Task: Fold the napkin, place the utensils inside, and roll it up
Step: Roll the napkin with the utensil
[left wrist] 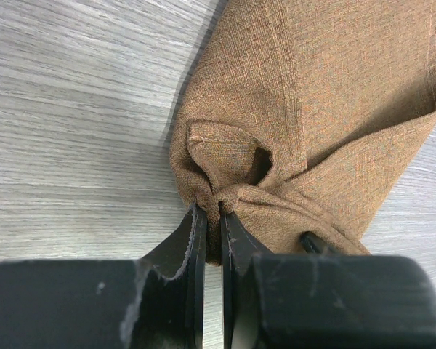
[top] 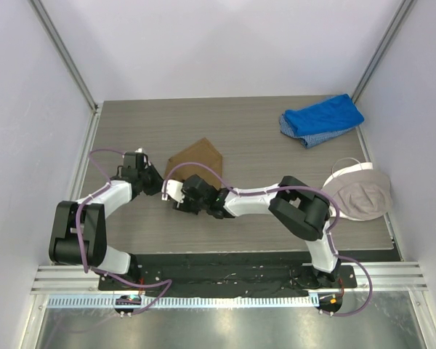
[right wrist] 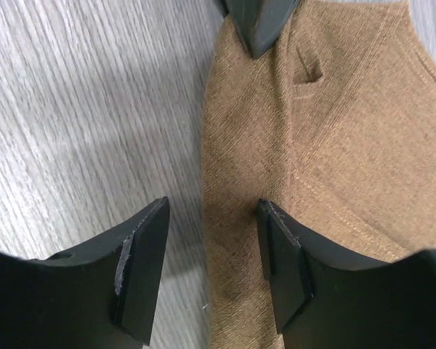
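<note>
Begins at nine o'clock from the middle of the grey wood-grain table [top: 276, 153], seen from above. Pinches there with the left gripper [left wrist: 212, 217], jaws narrowed almost to touching, onto a bunched corner of the napkin [top: 196, 155]. Squeezes the tan-brown cloth between the black fingertips [left wrist: 198, 240] and puckers it into a small open pocket at twelve o'clock from them in the left wrist view. Just to the right, straddles the napkin's edge with the right gripper [right wrist: 214, 207], jaws half wide and gripping nothing: one finger [right wrist: 142, 251] over bare table at nine o'clock in the right wrist view, the other [right wrist: 283, 251] over cloth at three o'clock. Cannot tell about contact below either finger. Finds the napkin flat on the table between nine and ten o'clock, close to the centre, folded to a point aimed at twelve o'clock. Shows a folded blue cloth [top: 321, 120] at two o'clock near the back right corner, well apart from the napkin. Ends with a beige-and-white cap [top: 360, 193] at four o'clock by the right edge.
</note>
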You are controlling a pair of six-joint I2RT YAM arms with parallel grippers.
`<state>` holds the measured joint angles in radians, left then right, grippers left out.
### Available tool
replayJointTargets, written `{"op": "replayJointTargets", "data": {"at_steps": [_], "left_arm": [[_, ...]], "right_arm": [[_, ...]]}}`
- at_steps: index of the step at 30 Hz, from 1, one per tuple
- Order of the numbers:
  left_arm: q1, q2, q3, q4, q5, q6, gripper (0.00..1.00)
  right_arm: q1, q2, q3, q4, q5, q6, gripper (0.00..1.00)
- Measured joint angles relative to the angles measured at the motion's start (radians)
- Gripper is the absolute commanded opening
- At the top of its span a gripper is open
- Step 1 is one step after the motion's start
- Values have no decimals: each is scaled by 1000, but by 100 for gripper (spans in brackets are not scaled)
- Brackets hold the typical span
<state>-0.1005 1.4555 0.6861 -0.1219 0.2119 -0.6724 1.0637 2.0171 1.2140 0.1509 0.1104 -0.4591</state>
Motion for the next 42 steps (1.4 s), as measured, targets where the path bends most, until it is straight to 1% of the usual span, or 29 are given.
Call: {"op": "replayJointTargets", "data": {"at_steps": [4,7,8,10,14,15,16,17,18,20,21,24,29,35,38,42], "left_arm": [[2,2,2,-1,3,0,0],[3,2,2,-1,9,1,0],[3,2,2,0,12,1,0],[3,2,2,2,16,2,0],[5,2,2,7,25,4,1],[5,2,2,9,27,4,3],[5,2,2,11,27,4,10],[5,2,2,16,27,3,13],[5,2,2,18,27,3,21],[5,-2,2,19,25,3,32],[5,-6,0,18,22,4,40],[4,-48,-13,20,9,5,53],[4,-146,-59,28,-18,1,63],[4,-175,-107,43,-29,-1,72],[4,-176,-134,59,-24,-5,74],[4,-180,-176,86,-11,-21,74]], "right_arm": [[-8,16,21,-10,-2,-10,55],[-24,34,60,-48,-27,-9,49],[-31,43,79,-71,-40,-6,46],[-47,60,122,-124,-75,-1,42],[-80,91,201,-227,-148,18,29],[-87,97,218,-249,-167,22,24],[-94,102,233,-270,-186,26,22],[-100,107,249,-291,-206,31,20],[-107,113,267,-315,-231,41,17],[-118,121,288,-343,-269,54,14],[-126,126,301,-359,-291,66,12],[-155,138,331,-399,-380,109,11],[-204,167,397,-512,-545,188,8],[-230,242,531,-683,-679,257,7],[-246,282,584,-747,-761,285,7],[-272,327,625,-785,-855,322,7]]}}
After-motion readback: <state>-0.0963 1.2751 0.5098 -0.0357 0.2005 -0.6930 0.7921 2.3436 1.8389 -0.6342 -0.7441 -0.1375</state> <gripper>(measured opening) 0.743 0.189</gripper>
